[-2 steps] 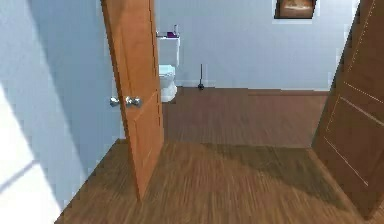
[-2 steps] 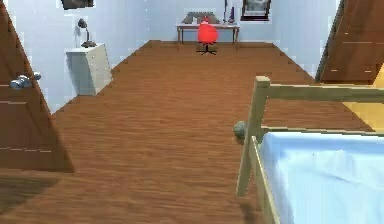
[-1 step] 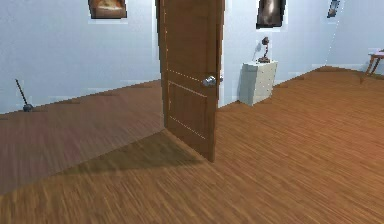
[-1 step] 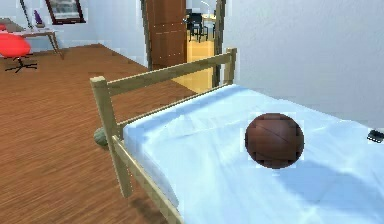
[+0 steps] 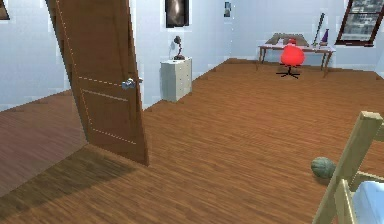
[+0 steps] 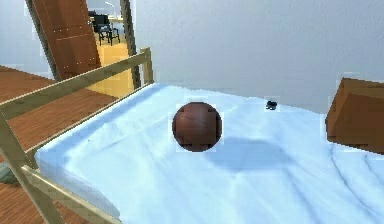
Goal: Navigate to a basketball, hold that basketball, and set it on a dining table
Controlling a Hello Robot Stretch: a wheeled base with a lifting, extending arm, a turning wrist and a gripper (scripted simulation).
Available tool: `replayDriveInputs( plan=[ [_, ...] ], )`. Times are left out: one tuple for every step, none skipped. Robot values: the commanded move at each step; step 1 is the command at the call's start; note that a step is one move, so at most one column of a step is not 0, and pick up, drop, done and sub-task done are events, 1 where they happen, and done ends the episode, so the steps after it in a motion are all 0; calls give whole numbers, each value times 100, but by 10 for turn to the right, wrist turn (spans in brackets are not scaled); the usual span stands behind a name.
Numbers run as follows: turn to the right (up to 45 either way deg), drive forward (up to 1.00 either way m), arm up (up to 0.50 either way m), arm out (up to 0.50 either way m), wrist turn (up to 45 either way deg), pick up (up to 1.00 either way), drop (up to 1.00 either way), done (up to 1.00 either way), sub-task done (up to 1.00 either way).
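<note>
The basketball (image 6: 197, 126), a dark reddish-brown ball, is lying near the middle of a bed (image 6: 120, 165) with a pale cover, casting a shadow beside it. How the jaws are standing I cannot tell, so I am placing things by one another. A wooden rail (image 6: 75, 88) is running along the bed's edge. Farther across the cover a small dark thing (image 6: 271, 104) is resting, too small to name. A brown wooden block (image 6: 356, 114) is showing at the bed's far corner. Beyond the rail a doorway (image 6: 108, 30) is giving onto another room, where what may be dark chairs are standing.

Ahead, an open wooden door (image 5: 100, 75) is standing over a wood floor (image 5: 230, 130). A white cabinet (image 5: 176, 78) is sitting against the wall with a lamp (image 5: 178, 45) on top. At the far wall a red chair (image 5: 291, 56) is drawn up to a desk (image 5: 320, 49) under a window (image 5: 360, 22). A greenish round thing (image 5: 322, 167) is lying on the floor beside the bed frame (image 5: 362, 150).
</note>
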Motion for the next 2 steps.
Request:
replayDriveInputs(
  plan=[
    [0,0,50,0,0,0,0,0,0],
    [0,0,38,0,0,0,0,0,0]
  ],
)
